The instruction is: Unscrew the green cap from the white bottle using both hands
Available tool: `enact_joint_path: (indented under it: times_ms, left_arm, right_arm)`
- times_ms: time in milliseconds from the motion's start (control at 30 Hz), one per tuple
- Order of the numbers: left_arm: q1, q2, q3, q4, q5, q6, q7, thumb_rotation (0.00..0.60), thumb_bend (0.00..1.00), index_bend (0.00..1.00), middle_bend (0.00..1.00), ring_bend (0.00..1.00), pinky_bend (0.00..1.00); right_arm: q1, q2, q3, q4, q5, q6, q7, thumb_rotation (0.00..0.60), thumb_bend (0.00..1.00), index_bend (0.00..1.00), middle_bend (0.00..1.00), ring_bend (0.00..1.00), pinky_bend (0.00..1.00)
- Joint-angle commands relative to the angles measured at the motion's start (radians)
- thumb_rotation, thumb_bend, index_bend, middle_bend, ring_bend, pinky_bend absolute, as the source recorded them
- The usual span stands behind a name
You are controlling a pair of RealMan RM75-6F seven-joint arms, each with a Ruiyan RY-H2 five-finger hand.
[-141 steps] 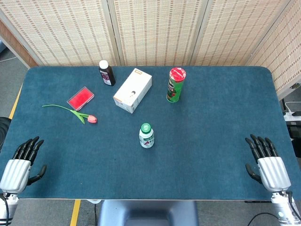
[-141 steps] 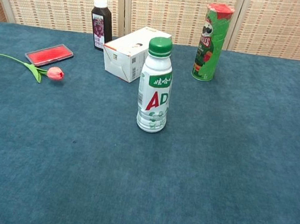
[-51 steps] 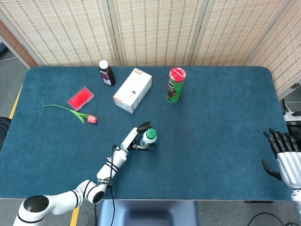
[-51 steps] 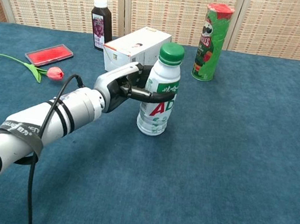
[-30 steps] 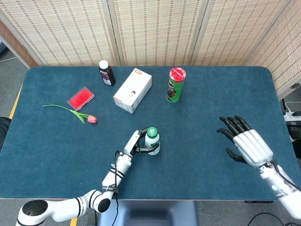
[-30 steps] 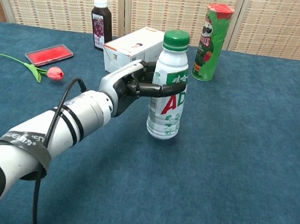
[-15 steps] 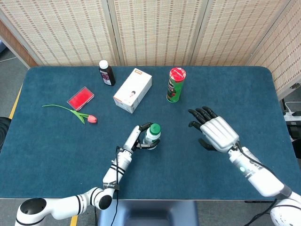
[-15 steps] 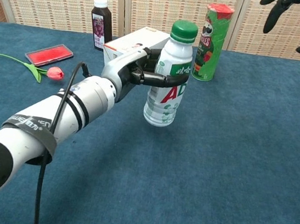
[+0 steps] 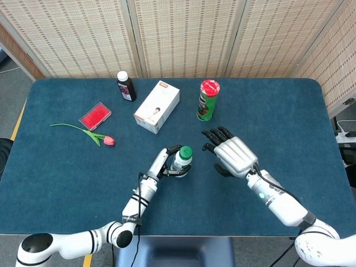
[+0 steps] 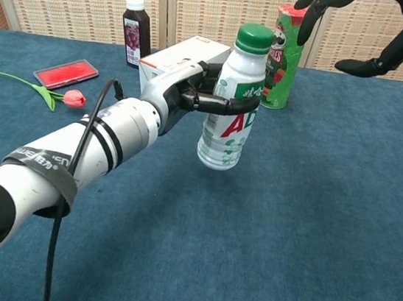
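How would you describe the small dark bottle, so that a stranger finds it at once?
Look along the far edge of the blue table, left of the white box. There the dark bottle stands upright, the only one with a white cap and purple label.

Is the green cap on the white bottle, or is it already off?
On. The green cap sits atop the white bottle, which the left hand holds; the open right hand is apart from it.

dark juice bottle [image 9: 126,86]: upright, far left
white carton [image 9: 157,107]: lying beside it
green crisp can [image 9: 208,100]: upright
red case [image 9: 95,115], pink tulip [image 9: 89,133]: left, on blue surface [image 9: 267,111]
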Motion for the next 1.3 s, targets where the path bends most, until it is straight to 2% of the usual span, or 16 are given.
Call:
enact_joint_path:
  times_ms: [33, 500, 1000, 1300]
  left_arm:
    - [0.001, -0.001, 0.001, -0.001, 0.0, -0.001, 0.001, 0.6, 0.69, 0.79, 0.88, 0.46, 0.22]
    - [-0.005, -0.008, -0.002, 0.004, -0.005, -0.014, 0.006, 0.6, 0.7, 0.79, 0.88, 0.46, 0.22]
    - [-0.022, -0.01, 0.006, 0.002, 0.004, -0.025, 0.049, 0.6, 0.71, 0.79, 0.88, 0.46, 0.22]
    - [-0.027, -0.009, 0.014, 0.012, 0.038, -0.004, 0.058, 0.6, 0.8, 0.79, 0.9, 0.51, 0.28]
  right_arm:
    - [0.021, -0.017, -0.007, -0.001, 0.028, 0.016, -0.025, 0.598, 0.37, 0.29, 0.0, 0.0, 0.0]
    - [0.087, -0.068, -0.015, 0.004, 0.119, 0.041, -0.039, 0.599, 0.37, 0.29, 0.0, 0.0, 0.0]
    - [0.143, -0.086, -0.031, -0.015, 0.162, 0.062, -0.049, 0.599, 0.38, 0.29, 0.0, 0.0, 0.0]
    - [0.176, -0.086, -0.048, -0.019, 0.199, 0.066, -0.066, 0.598, 0.38, 0.29, 0.0, 0.0, 0.0]
